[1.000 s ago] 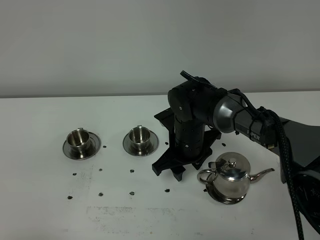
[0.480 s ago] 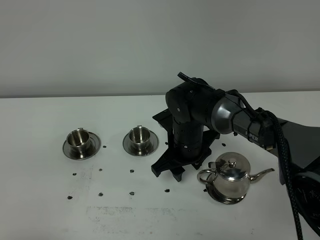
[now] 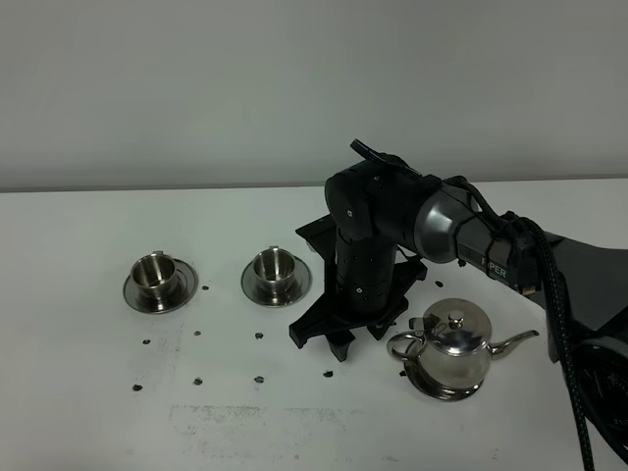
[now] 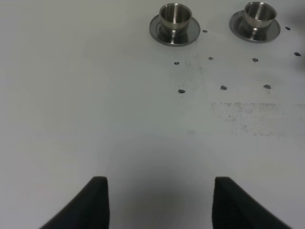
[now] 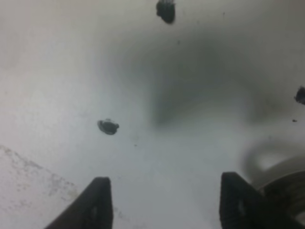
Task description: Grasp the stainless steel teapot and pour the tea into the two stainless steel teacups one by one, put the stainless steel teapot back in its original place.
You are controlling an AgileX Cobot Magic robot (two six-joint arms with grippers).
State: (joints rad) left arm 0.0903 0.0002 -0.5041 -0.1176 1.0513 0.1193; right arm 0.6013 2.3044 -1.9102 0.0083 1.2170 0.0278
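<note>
The stainless steel teapot stands upright on its round saucer, the original place, at the right front of the table, spout pointing right. The two stainless steel teacups sit on their saucers at the left. My right gripper points down at the table just left of the teapot's handle, open and holding nothing. In the right wrist view the right gripper hangs over bare table, with a blurred edge of the teapot beside it. My left gripper is open and low, far from both teacups.
The white table carries small dark specks in front of the cups and a scuffed grey patch near the front. The right arm's black links and cable reach over the teapot's right side.
The right gripper has shifted slightly left and turned a little at the wrist, staying open. Teapot and cups have not moved.
</note>
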